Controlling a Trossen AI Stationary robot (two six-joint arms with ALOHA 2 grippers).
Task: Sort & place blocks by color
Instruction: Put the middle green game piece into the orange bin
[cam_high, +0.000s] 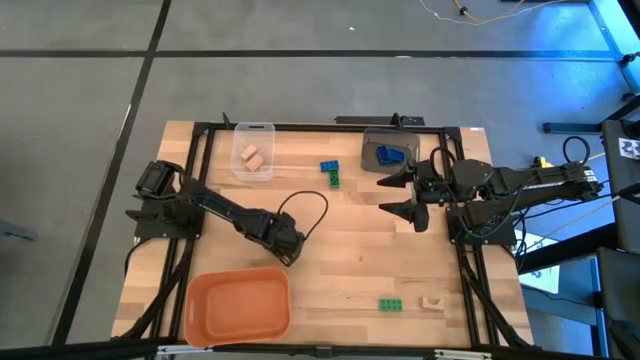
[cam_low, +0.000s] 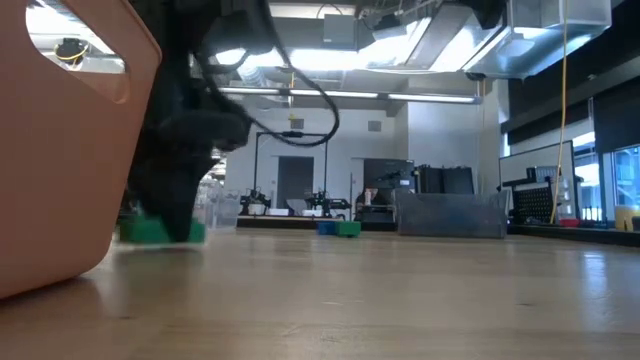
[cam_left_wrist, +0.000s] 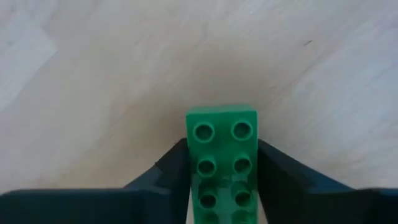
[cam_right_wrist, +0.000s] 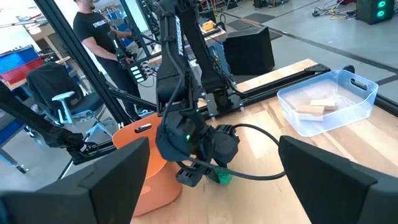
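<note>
My left gripper (cam_high: 292, 250) is low over the table just beyond the orange bin, shut on a green studded brick (cam_left_wrist: 221, 158). The brick also shows in the low view (cam_low: 160, 232) and in the right wrist view (cam_right_wrist: 219, 176). My right gripper (cam_high: 397, 195) is open and empty at the table's right, near the grey bin. A blue brick and a green brick (cam_high: 330, 172) lie together on the table at the far middle. Another green brick (cam_high: 390, 305) and a tan brick (cam_high: 432, 302) lie near the front edge. My left gripper pinches the green brick's two long sides (cam_left_wrist: 189, 168) between its two fingers, which lie along the brick with its far end sticking out past them. The brick is level, studs up, at table height (cam_low: 160, 232). I cannot tell whether it touches the table.
An orange bin (cam_high: 238, 305) stands at the front left, close to my left gripper. A clear bin (cam_high: 254, 150) with tan bricks stands at the far left, and a grey bin (cam_high: 390, 150) with blue bricks at the far right. A person (cam_right_wrist: 99, 31) stands beyond the table.
</note>
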